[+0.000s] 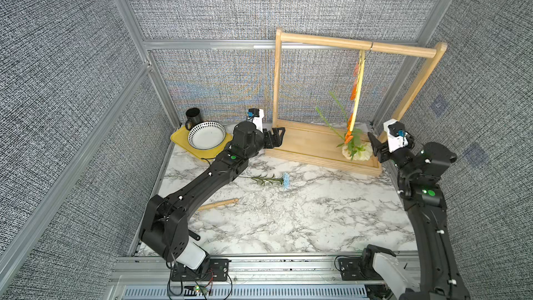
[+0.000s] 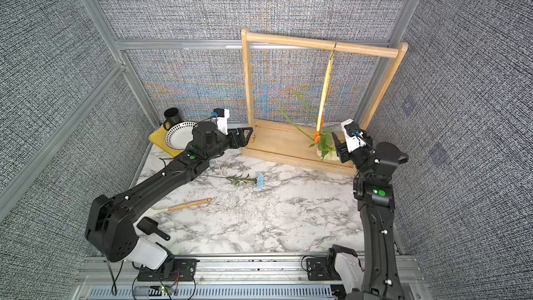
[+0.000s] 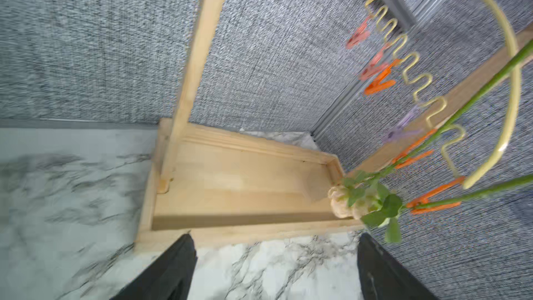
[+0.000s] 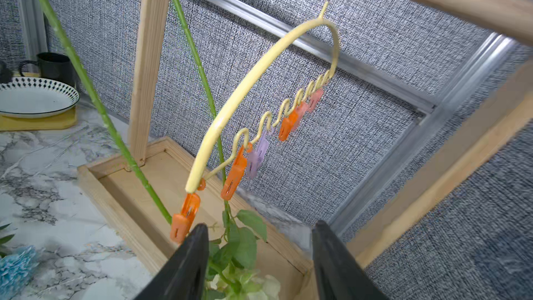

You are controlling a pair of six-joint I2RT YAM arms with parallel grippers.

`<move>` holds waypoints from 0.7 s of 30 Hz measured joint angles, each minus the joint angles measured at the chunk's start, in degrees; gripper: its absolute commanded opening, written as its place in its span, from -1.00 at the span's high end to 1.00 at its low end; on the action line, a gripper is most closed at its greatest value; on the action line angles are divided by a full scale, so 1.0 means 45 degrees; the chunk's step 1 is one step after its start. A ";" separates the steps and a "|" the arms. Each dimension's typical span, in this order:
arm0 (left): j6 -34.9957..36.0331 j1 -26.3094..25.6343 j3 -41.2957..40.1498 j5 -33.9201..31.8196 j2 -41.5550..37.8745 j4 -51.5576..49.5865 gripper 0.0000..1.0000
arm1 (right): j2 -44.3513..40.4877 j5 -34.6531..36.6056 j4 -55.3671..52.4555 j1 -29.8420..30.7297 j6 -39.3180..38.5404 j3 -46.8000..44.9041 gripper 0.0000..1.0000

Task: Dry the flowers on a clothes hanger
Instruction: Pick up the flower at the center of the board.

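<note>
Marble-pattern bench (image 1: 302, 220). Light-wood rack (image 1: 357, 46) stands at the back, right of centre, base flat on the bench, round bar across the top. Far left corner: yellow tray (image 1: 180, 139) carrying a white bowl (image 1: 206, 135) with a black-patterned rim. Black mug (image 1: 193, 116) just behind the bowl. Wooden-handled utensil (image 1: 220, 204) lies left of centre. Black scoop (image 2: 150, 226) lies near the front left edge.

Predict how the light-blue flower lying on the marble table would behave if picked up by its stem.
The light-blue flower probably weighs little: thin stem, small frilly bloom. Gripped at the bare stem end, it would likely tip toward the bloom. Its side leaves should keep it from rolling if pushed.
</note>
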 measured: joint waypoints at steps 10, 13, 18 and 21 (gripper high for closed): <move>-0.0180 0.0534 -0.0544 -0.2356 -0.2021 -0.4260 -0.90 | -0.2055 -0.1035 -0.2438 0.0821 -0.1914 0.0495 -0.19; -0.0602 0.0957 -0.0544 -0.2715 -0.2234 -0.5571 -0.95 | -0.2171 -0.2273 -0.3614 0.1457 -0.2754 0.1044 -0.21; -0.1234 0.1642 -0.0573 -0.3376 -0.2497 -0.7752 -1.00 | -0.1637 -0.3463 -0.5751 0.3415 -0.4051 0.2171 -0.22; -0.1724 0.2239 -0.0855 -0.3682 -0.2696 -0.8903 -1.00 | -0.1394 -0.3521 -0.6552 0.4852 -0.4459 0.2341 -0.24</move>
